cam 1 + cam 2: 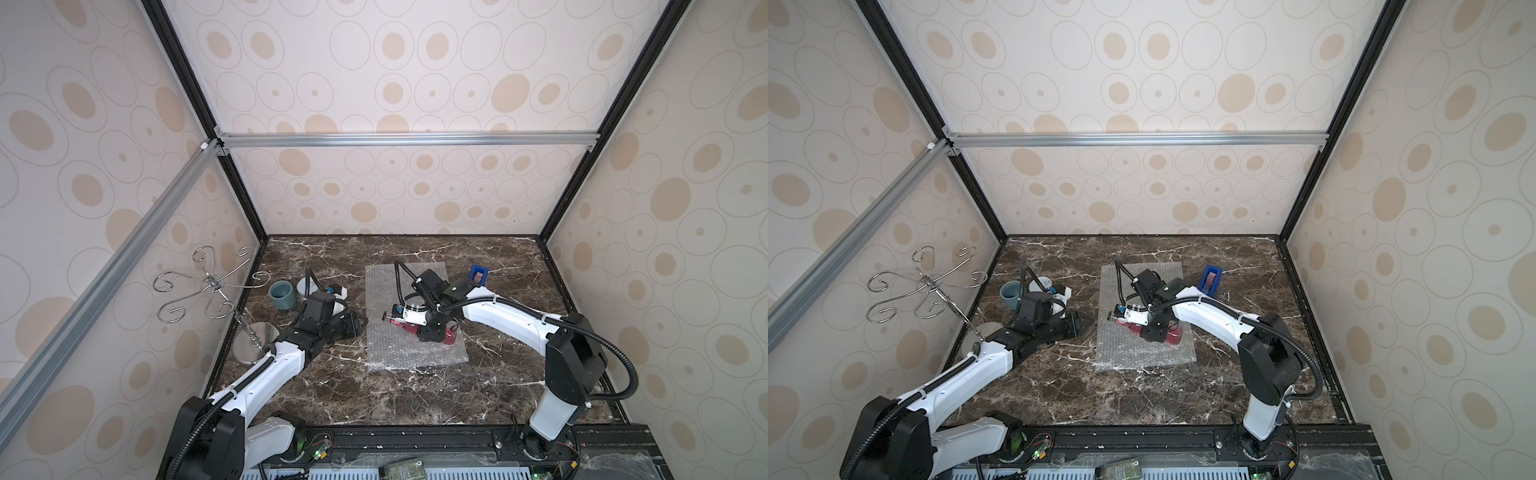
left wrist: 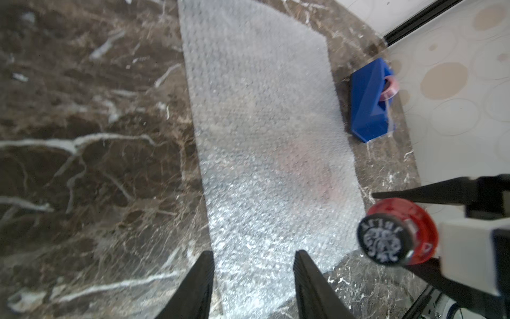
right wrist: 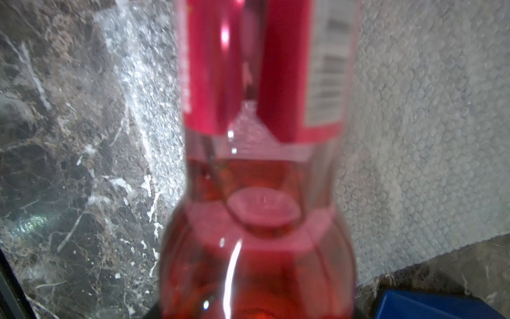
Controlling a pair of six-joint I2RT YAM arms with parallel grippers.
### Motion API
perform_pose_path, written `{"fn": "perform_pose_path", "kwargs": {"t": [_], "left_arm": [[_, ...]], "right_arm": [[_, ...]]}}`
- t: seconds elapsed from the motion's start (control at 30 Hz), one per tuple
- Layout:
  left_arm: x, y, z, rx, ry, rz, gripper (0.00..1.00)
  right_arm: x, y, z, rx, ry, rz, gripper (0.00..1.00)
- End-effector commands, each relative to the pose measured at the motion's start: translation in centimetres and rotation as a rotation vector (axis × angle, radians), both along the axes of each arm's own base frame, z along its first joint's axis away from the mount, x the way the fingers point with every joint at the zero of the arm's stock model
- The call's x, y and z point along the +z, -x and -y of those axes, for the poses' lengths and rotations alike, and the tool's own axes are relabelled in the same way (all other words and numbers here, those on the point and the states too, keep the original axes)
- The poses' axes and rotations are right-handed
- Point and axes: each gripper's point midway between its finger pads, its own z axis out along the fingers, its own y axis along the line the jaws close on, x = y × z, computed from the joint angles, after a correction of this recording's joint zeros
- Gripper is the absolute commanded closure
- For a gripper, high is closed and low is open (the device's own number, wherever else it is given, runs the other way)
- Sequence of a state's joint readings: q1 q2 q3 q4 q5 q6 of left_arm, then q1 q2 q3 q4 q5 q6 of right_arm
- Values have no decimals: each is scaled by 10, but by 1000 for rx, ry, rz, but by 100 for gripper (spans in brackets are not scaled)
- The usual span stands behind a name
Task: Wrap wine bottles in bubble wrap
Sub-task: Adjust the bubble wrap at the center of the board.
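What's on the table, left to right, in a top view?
Hook stand → teal cup → left gripper → bubble wrap → tape dispenser. Skipped the bottle: it overlaps the wrap.

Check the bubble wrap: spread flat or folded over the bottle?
Spread flat. The bubble wrap lies open on the marble table, no edge folded; the wine bottle, held sideways over it, is uncovered.
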State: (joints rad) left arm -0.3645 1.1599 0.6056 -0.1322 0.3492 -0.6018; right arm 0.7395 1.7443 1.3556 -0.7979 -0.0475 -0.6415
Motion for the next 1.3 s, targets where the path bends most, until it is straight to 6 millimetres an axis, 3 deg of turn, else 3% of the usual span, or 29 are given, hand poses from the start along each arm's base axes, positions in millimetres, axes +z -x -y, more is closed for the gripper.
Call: {"fn": "perform_pose_path", "kwargs": {"t": [0.0, 0.1, 0.2, 0.37, 0.53, 0.67, 0.8, 1.13, 1.27], "left_arm": [[-28, 18, -4, 12, -95, -86, 62], [-44, 30, 11, -31, -137, -131, 72], [-57, 38, 27, -68, -192, -156, 73], [-73, 42, 40, -93, -298, -171, 61], [-87, 46, 38, -107, -442, -196, 50], [-95, 50, 35, -126, -532, -219, 46], [-102, 57, 27, -137, -598, -247, 52], [-91, 60, 19, -154, -594, -191, 83], [-88, 57, 15, -165, -609, -170, 81]], "right_arm": [[3, -4, 6, 27, 45, 35, 81], [1, -7, 14, 22, 80, 63, 81], [-3, -10, 26, 5, 124, 90, 82], [-3, -12, 42, -57, 126, 98, 83], [-1, -7, 50, -82, 102, 113, 83], [-2, -2, 53, -90, 99, 108, 83], [-2, -1, 55, -95, 96, 113, 83], [-4, 6, 39, -46, 43, 74, 83], [-7, 18, 24, 65, 31, 56, 83]]}}
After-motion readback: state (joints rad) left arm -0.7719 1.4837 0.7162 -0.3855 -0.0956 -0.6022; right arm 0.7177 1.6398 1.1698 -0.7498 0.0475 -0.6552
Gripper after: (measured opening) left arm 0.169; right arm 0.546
